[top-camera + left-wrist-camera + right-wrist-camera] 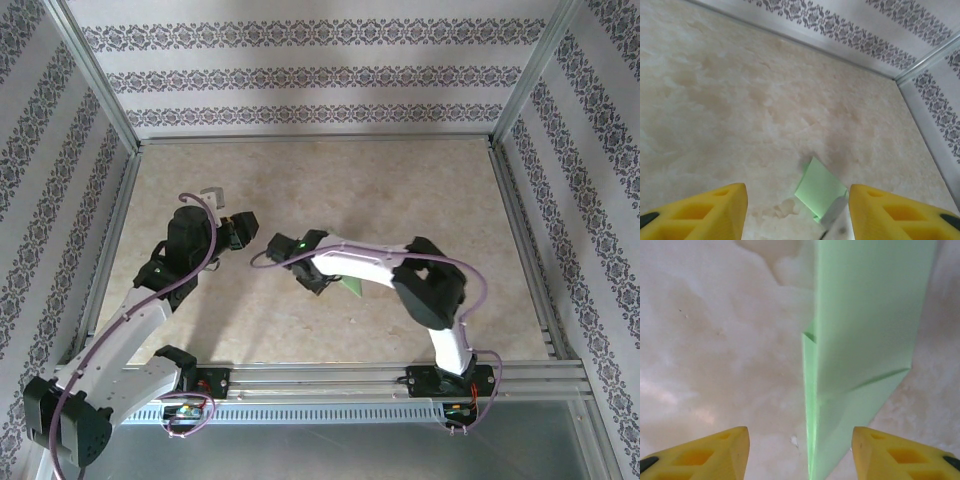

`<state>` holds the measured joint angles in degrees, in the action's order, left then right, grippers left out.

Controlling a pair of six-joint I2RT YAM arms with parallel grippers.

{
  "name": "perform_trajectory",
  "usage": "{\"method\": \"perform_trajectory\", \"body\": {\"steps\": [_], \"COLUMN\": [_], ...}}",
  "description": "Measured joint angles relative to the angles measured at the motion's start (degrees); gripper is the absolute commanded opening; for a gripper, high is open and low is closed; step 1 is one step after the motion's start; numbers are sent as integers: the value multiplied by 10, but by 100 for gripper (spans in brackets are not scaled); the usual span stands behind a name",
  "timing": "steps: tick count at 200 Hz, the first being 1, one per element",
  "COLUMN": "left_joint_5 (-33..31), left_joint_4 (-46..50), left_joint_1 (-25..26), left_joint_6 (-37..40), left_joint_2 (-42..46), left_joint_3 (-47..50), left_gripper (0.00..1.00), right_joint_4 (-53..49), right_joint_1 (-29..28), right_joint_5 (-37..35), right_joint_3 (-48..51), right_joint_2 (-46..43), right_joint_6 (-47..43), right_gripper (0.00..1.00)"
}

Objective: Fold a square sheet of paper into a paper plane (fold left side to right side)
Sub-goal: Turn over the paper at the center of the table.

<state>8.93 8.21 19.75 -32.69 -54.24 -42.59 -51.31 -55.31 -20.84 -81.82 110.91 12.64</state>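
The right end effector (800, 452) is released, its fingers spread astride the folded square sheet of paper (865, 330), which lies on the tabletop (715, 340) right of frame centre. The left end effector (797, 212) is also spread and empty.

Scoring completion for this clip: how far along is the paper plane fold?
Done: the green sheet of paper lies on the table folded into layered flaps with a slanted crease. In hand: nothing is gripped; the right gripper stands open above its edge, and the left gripper is open, apart from it. Left: no pointed dart shape shows yet, so further folds seem to remain.
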Motion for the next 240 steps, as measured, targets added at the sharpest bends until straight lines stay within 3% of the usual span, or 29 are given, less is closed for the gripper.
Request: {"method": "perform_trajectory", "body": {"steps": [41, 86, 131, 148, 192, 240], "left_joint_5": [50, 105, 134, 137, 137, 138], "left_joint_4": [-35, -109, -210, -238, -290, -316], "left_joint_1": [0, 12, 61, 81, 110, 111], "left_joint_6": [-36, -102, -173, -194, -239, -266], "left_joint_2": [-73, -198, -328, -373, -451, -503], "left_joint_3": [21, 37, 39, 30, -4, -43], "left_gripper": [60, 61, 61, 61, 56, 47], "right_joint_4": [66, 195, 354, 401, 489, 523], "right_joint_1": [74, 188, 314, 358, 461, 501], "right_joint_5": [65, 153, 260, 300, 397, 455], "right_joint_3": [89, 250, 429, 476, 559, 574], "right_joint_2": [-171, -329, -481, -518, -580, -599], "right_joint_6": [36, 102, 203, 234, 314, 346], "right_gripper": [66, 72, 92, 98, 98, 98]}}
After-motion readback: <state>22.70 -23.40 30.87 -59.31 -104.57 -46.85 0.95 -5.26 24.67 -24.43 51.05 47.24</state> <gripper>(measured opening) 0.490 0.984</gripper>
